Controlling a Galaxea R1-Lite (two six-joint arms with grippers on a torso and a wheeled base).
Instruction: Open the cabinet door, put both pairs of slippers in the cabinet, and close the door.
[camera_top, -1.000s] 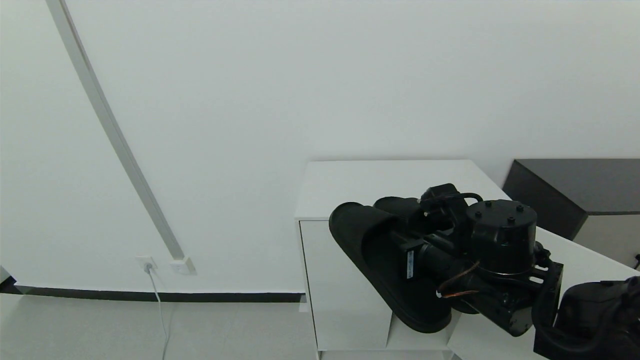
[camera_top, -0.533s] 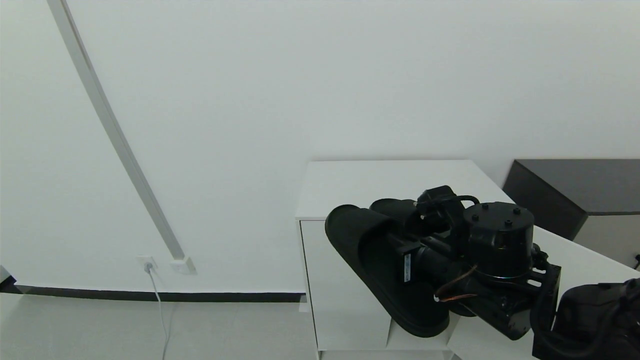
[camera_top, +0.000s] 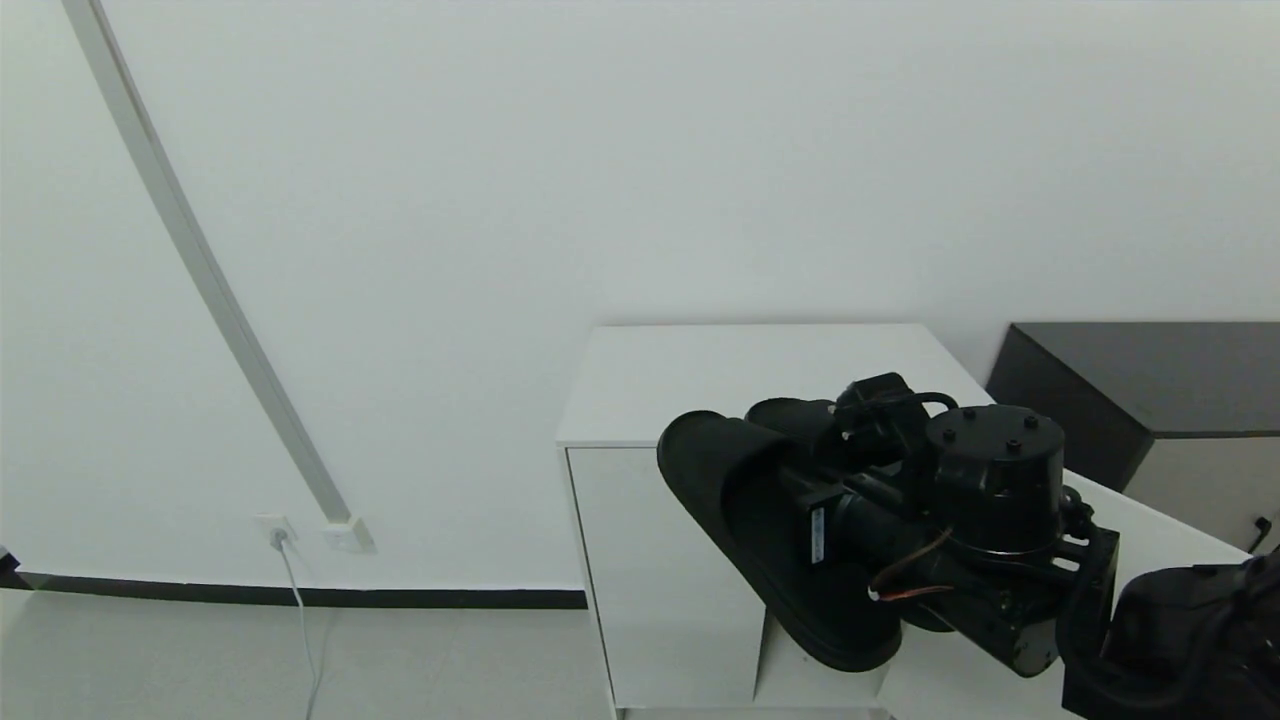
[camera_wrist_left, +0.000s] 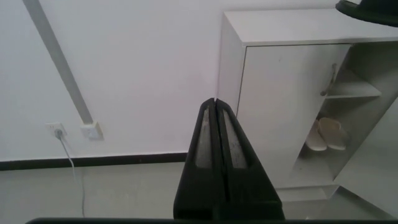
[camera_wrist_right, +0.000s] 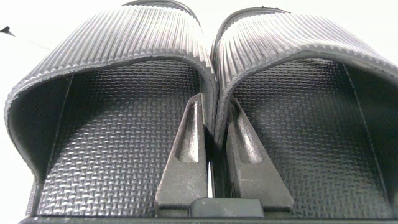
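A pair of black slippers (camera_top: 770, 530) hangs in front of the white cabinet (camera_top: 740, 375), just below its top edge. My right gripper (camera_wrist_right: 214, 149) is shut on the pair, pinching the two adjoining strap walls of the black slippers (camera_wrist_right: 143, 68) between its fingers. In the left wrist view the cabinet (camera_wrist_left: 280, 25) has its left door (camera_wrist_left: 283, 112) shut and its right side open. A beige pair of slippers (camera_wrist_left: 328, 134) lies inside, under a shelf. My left gripper (camera_wrist_left: 216, 134) is lower, left of the cabinet, shut and holding nothing.
The open door's top edge (camera_top: 1160, 525) juts toward me on the right. A dark grey box (camera_top: 1150, 380) stands right of the cabinet. On the left wall run a slanted grey strip (camera_top: 200, 270) and a socket (camera_top: 272, 528) with a cable. Bare floor (camera_top: 150, 660) lies left.
The whole head picture has shifted: cabinet, wall strip and socket sit further left, so the camera moved. The right gripper keeps the black slippers at about the same spot in view.
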